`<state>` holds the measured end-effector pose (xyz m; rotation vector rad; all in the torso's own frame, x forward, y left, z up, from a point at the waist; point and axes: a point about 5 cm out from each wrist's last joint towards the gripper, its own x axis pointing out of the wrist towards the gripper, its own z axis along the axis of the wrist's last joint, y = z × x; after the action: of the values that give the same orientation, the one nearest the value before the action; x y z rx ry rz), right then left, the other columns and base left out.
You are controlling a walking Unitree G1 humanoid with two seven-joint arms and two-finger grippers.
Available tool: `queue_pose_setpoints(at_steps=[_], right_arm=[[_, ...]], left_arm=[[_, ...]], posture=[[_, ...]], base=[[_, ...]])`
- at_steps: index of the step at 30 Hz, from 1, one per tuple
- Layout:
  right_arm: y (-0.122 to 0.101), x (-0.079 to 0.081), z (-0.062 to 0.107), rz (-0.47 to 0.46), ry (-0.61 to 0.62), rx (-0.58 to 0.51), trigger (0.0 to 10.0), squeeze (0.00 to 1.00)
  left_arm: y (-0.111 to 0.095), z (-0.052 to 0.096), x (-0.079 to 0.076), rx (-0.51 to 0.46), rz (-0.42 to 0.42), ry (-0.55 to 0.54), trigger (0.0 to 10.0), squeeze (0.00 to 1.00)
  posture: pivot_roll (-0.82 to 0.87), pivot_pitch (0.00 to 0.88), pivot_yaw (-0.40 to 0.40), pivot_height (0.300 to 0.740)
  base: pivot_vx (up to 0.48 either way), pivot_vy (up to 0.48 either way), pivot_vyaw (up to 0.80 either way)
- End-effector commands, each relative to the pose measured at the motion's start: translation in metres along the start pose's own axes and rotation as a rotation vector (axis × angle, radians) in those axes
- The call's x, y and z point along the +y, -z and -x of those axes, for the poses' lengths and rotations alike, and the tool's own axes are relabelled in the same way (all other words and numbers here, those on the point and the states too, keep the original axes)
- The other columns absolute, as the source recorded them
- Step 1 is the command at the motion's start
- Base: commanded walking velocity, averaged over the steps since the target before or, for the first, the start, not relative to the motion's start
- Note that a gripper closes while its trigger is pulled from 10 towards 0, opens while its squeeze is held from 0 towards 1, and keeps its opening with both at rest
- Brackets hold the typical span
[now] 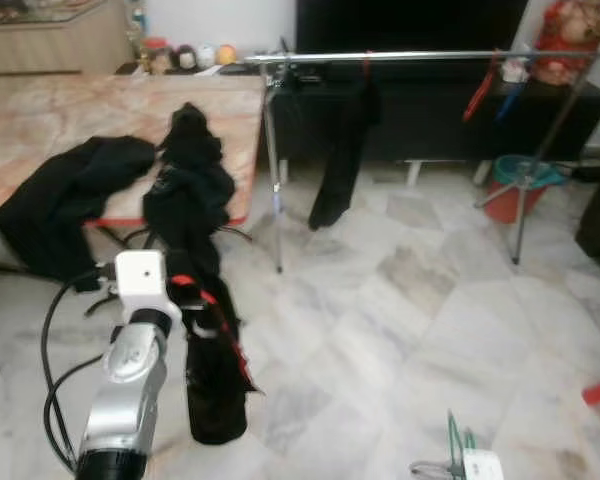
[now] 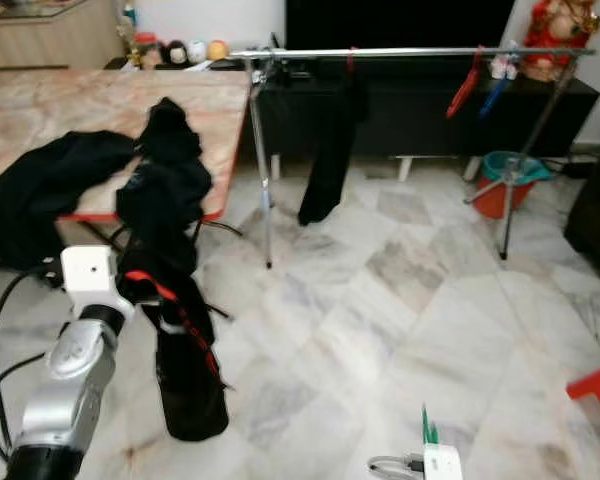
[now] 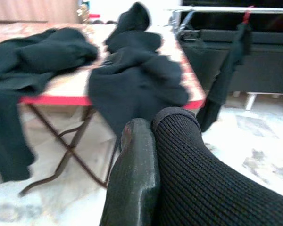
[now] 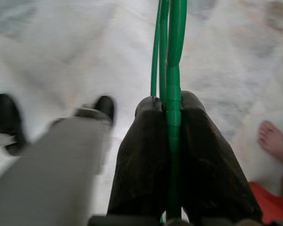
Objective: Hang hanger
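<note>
My left gripper (image 3: 153,127) is shut on a black knitted garment (image 1: 215,385) that hangs clear of the floor, with a red hanger (image 1: 205,300) threaded through it. My right gripper (image 4: 169,101) is shut on a thin green hanger (image 4: 172,56), which pokes up low at the right (image 1: 455,435). A silver clothes rail (image 1: 430,57) stands ahead across the room. One black garment (image 1: 340,150) hangs from it, and a red hanger (image 1: 480,95) hangs further right.
A marble-topped folding table (image 1: 70,110) on my left carries heaps of black clothes (image 1: 65,190). A teal and red bucket (image 1: 520,185) sits by the rail's right legs. A person's bare foot (image 4: 276,141) is close to my right gripper. A dark TV cabinet stands behind the rail.
</note>
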<state>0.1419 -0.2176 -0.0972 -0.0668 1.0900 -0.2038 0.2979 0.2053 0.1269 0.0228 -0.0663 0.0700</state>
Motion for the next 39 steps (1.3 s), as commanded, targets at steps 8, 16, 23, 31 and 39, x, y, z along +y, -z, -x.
queue_pose_setpoints(at_steps=[8,16,23,31,39], right_arm=[[-0.004,-0.005,0.000,-0.038,-0.004,-0.035,10.0,0.00],[-0.007,-0.007,0.000,-0.027,-0.001,-0.044,10.0,0.00],[-0.011,-0.006,-0.001,-0.028,-0.004,-0.053,10.0,0.00],[-0.014,-0.006,-0.001,-0.003,-0.010,-0.064,10.0,0.00],[-0.015,-0.006,-0.001,0.001,-0.014,-0.062,10.0,0.00]], left_arm=[[-0.008,0.000,-0.006,-0.041,0.002,0.015,10.0,0.00],[-0.009,0.000,-0.006,-0.040,0.000,0.009,10.0,0.00],[-0.009,0.001,-0.005,-0.038,0.000,0.005,10.0,0.00],[-0.008,0.001,-0.006,-0.036,0.001,0.008,10.0,0.00],[-0.008,0.001,-0.007,-0.034,0.001,0.008,10.0,0.00]], posture=[[0.16,0.000,-0.023,0.732],[0.16,0.000,-0.027,0.732],[0.16,0.000,-0.026,0.732],[0.16,0.000,-0.024,0.732],[0.16,0.000,-0.024,0.732]], base=[[0.000,0.247,0.00],[0.000,0.247,0.00],[0.000,0.245,0.00],[0.000,0.247,0.15],[0.000,0.246,0.78]])
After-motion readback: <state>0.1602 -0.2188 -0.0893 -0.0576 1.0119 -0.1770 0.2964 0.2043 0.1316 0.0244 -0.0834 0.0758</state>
